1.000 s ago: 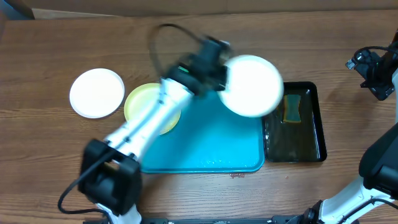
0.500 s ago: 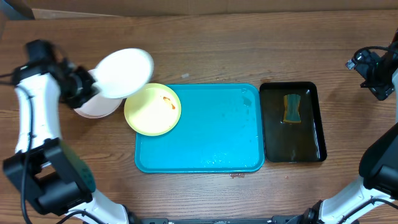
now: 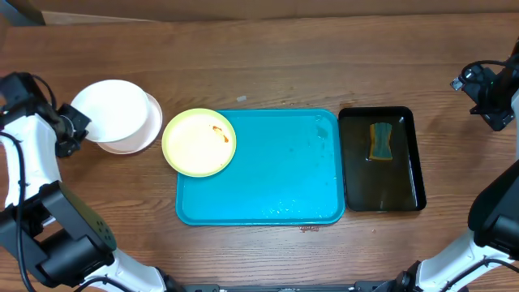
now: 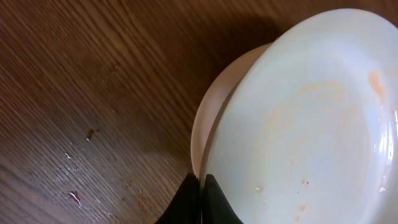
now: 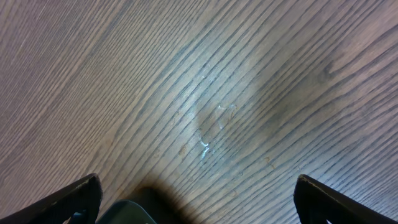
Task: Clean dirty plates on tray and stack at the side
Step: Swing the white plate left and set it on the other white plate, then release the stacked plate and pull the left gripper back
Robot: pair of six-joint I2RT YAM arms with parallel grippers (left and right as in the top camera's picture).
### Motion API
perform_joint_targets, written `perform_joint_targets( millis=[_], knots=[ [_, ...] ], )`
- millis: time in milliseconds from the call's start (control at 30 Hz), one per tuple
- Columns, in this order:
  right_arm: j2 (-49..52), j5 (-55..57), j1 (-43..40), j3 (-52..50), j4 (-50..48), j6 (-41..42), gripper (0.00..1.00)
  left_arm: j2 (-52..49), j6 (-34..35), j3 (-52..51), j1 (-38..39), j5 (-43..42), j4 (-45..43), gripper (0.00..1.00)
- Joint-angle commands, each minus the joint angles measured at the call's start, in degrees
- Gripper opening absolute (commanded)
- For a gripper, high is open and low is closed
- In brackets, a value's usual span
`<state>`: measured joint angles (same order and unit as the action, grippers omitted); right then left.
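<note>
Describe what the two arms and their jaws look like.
The left arm has white tubular links between bulky black joint housings, with a thin black cable looping alongside. The right arm shows the same white links and black housings. Both sets of jaws are plain black; no markings are legible.

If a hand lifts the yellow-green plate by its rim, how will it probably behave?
The yellow-green plate looks rigid and probably light, perhaps thin plastic. It lies across the tray's rim, so it may rock or slide if pushed. Its smooth surface, with an orange smear, could slip in a rim pinch.
</note>
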<state>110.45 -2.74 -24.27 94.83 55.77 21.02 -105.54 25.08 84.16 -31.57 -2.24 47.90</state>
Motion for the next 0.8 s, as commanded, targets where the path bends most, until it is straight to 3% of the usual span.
perform_joint_targets(
  millis=[0,267,300,333,367,433,533,667,767],
  knots=[
    [-1.05,0.13,0.09,0.46,-0.20,0.46,1.00,1.77,-0.85,-2.25,0.85,3.96,-2.29,0.04],
    [-1.05,0.13,0.09,0.46,-0.20,0.46,1.00,1.77,-0.85,-2.71,0.85,4.15,-3.32,0.06],
    [-1.05,0.13,0.09,0.46,-0.20,0.44,1.00,1.77,-0.85,-2.71,0.85,4.15,-3.39,0.16],
    [-1.05,0.13,0.09,0.46,-0.20,0.46,1.00,1.77,-0.85,-2.69,0.85,4.15,-3.37,0.32],
    [-1.05,0.13,0.09,0.46,-0.20,0.46,1.00,1.77,-0.85,-2.71,0.85,4.07,-3.32,0.54],
    [-1.05,0.13,0.09,0.46,-0.20,0.44,1.00,1.77,-1.14,-2.69,0.85,2.60,-2.99,0.69],
    [-1.05,0.13,0.09,0.46,-0.20,0.46,1.00,1.77,-5.57,-2.71,0.85,-6.16,-1.18,0.70],
    [-1.05,0.13,0.09,0.46,-0.20,0.46,1.00,1.77,-8.41,-2.71,1.03,-16.33,4.20,0.61],
    [-1.03,0.13,0.09,0.46,-0.20,0.46,1.00,1.77,-8.46,-2.71,2.23,-17.22,7.82,0.56]
  ],
)
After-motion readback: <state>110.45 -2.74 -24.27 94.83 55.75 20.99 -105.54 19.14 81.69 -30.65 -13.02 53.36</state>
